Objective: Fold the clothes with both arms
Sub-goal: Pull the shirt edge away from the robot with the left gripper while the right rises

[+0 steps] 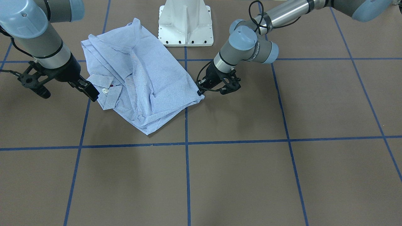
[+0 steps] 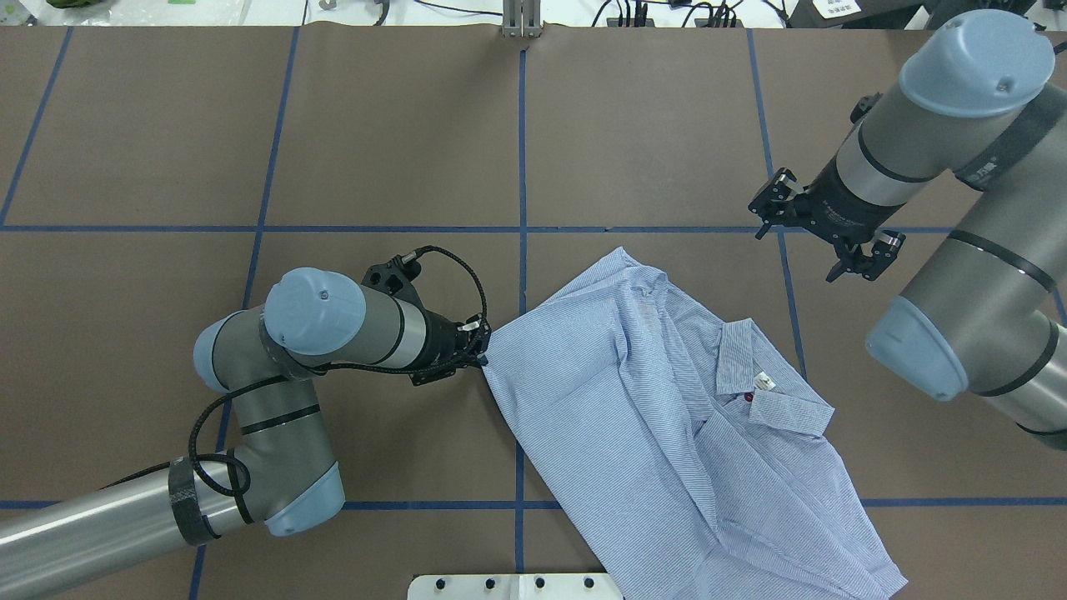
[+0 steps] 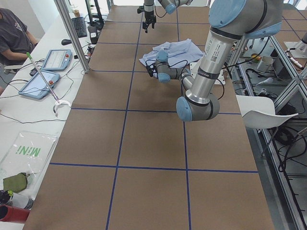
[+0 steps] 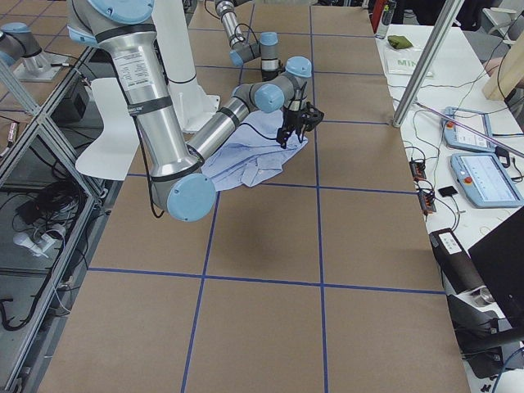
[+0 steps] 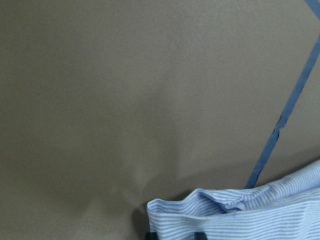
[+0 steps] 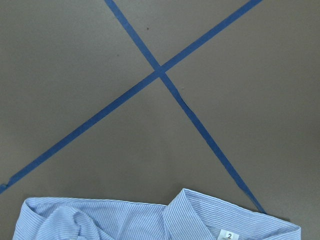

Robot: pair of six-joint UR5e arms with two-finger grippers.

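While left hand (image 2: 483, 353) pinches the shirt (image 2: 633, 417) on blue-taped table (image 2: 375, 142), right hand (image 1: 69, 93) gapes.

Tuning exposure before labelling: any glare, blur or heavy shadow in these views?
Overhead exterior: even light, mild glare on the silver tube of the left arm. Left wrist: slightly soft, dark shadow under the shirt edge. Right wrist: sharp, the 2 on the neck label legible. Front-facing: only soft arm shadows on the table.

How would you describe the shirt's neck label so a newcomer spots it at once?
Start at the white pedestal; the blue striped shirt lies crumpled beside it. Follow it to the collar, the end nearest the right end effector. The label is the small white tag inside, beside a dark red button.
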